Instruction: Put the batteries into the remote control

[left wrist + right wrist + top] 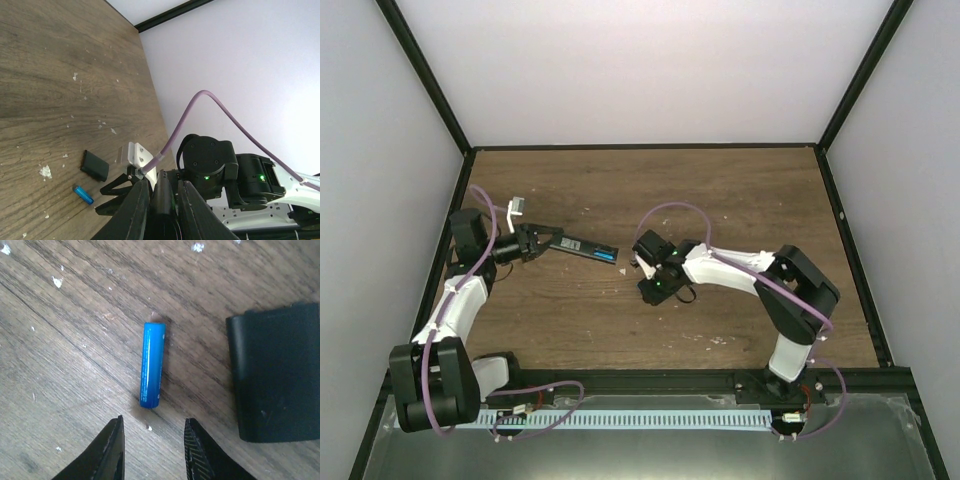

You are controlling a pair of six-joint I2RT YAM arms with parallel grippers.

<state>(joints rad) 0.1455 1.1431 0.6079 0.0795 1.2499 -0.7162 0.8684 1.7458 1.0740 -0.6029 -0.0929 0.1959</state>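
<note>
My left gripper is shut on one end of the slim black remote control and holds it level, pointing right. A blue patch shows at the remote's far end. In the left wrist view the remote sits between the fingers. My right gripper points down at the table just right of the remote. In the right wrist view it is open and empty, and a blue battery lies on the wood just ahead of its fingertips. That battery also shows in the left wrist view.
A short black cover piece lies on the wood right next to the battery, and also shows in the left wrist view. Small white specks dot the wooden table. Black frame rails and grey walls enclose the table.
</note>
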